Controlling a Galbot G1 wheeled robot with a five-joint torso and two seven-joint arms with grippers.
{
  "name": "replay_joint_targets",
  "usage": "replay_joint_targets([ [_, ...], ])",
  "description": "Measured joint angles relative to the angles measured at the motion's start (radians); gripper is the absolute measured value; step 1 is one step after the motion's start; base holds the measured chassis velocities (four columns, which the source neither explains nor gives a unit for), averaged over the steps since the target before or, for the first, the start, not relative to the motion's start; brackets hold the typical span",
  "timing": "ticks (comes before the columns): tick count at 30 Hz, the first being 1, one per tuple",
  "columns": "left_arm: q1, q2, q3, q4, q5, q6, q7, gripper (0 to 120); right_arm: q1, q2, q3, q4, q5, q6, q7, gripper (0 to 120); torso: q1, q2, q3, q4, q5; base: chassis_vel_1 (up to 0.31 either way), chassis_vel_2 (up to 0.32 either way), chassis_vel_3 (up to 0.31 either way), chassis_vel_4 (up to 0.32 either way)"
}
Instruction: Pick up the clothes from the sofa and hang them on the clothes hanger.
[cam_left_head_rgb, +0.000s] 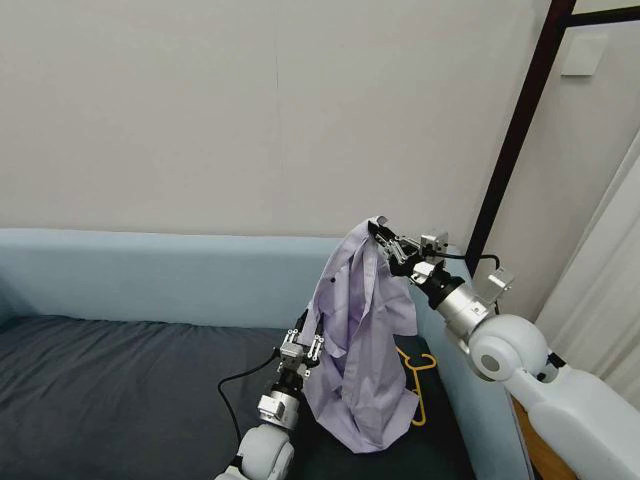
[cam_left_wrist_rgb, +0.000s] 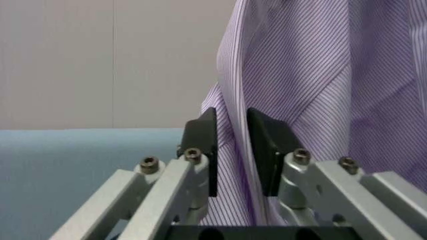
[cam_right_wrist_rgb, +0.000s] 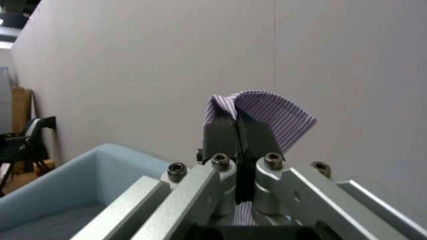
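The shirt (cam_left_head_rgb: 365, 340) is up off the sofa (cam_left_head_rgb: 120, 280), hanging in the air over the right end of the dark seat. So the picking up looks done, but the hanging is not. On the left, low down, the left gripper (cam_left_wrist_rgb: 231, 130) has its jaws apart, with the shirt's edge between them. At the top, the right gripper (cam_left_head_rgb: 385, 238) has its jaws tight on a fold of the shirt. The yellow hanger (cam_left_head_rgb: 420, 362) lies on the seat, partly hidden behind the shirt. Nothing holds it, and the cloth hangs bunched.
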Motion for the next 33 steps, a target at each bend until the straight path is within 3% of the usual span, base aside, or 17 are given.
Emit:
replay_joint_targets([
  [3, 0.006, 0.006, -0.004, -0.003, -0.001, -0.003, 0.005, 4, 0.005, 0.003, -0.002, -0.009, 0.000, 0.000, 0.001, 0, 0.000, 0.000, 0.000, 0.0001, 0.0000, 0.000, 0.000, 0.000, 0.000],
  [5, 0.008, 0.009, -0.005, -0.006, -0.002, -0.004, 0.007, 0, 0.006, 0.004, -0.002, -0.013, 0.000, 0.000, 0.001, 0, 0.000, 0.000, 0.000, 0.0001, -0.0001, 0.000, 0.000, 0.000, 0.000],
  [10, 0.015, 0.037, -0.018, -0.040, -0.031, -0.015, 0.034, 0, 0.011, 0.011, -0.002, -0.037, -0.007, 0.004, 0.008, 0, 0.000, 0.000, 0.000, 0.0000, -0.0002, 0.000, 0.000, 0.000, 0.000],
  [15, 0.020, 0.132, -0.063, -0.200, -0.196, 0.008, 0.106, 0, 0.020, 0.016, -0.002, -0.077, -0.042, 0.015, 0.036, 0, 0.000, 0.000, 0.000, 0.0001, -0.0003, 0.000, 0.000, 0.000, 0.000],
  [16, 0.020, 0.132, -0.063, -0.200, -0.196, 0.008, 0.106, 0, 0.020, 0.016, -0.002, -0.077, -0.042, 0.015, 0.036, 0, 0.000, 0.000, 0.000, 0.0001, -0.0003, 0.000, 0.000, 0.000, 0.000],
  [20, -0.053, 0.318, -0.107, -0.374, -0.470, 0.123, 0.192, 0, 0.032, 0.016, 0.000, -0.105, -0.069, 0.039, 0.024, 0, 0.000, 0.000, 0.000, 0.0000, -0.0001, 0.000, 0.000, 0.000, 0.000],
  [21, -0.053, 0.318, -0.107, -0.374, -0.470, 0.123, 0.192, 0, 0.032, 0.016, 0.000, -0.105, -0.069, 0.039, 0.024, 0, 0.000, 0.000, 0.000, 0.0000, -0.0001, 0.000, 0.000, 0.000, 0.000],
  [23, -0.122, 0.448, -0.114, -0.418, -0.636, 0.189, 0.241, 0, 0.041, 0.022, 0.001, -0.107, -0.073, 0.051, 0.009, 0, 0.000, 0.000, 0.000, 0.0001, -0.0002, 0.000, 0.000, 0.000, 0.000],
  [26, -0.246, 0.578, -0.100, -0.418, -0.791, 0.234, 0.322, 0, 0.059, 0.030, 0.004, -0.107, -0.066, 0.062, 0.003, 0, 0.000, 0.000, 0.000, 0.0003, -0.0005, 0.000, 0.000, 0.000, 0.000],
  [33, -0.436, 0.704, -0.033, -0.373, -0.936, 0.259, 0.462, 0, 0.090, 0.031, 0.028, -0.070, 0.005, 0.101, -0.008, 0, 0.000, 0.000, 0.000, -0.0001, -0.0002, 0.000, 0.000, 0.000, 0.000],
])
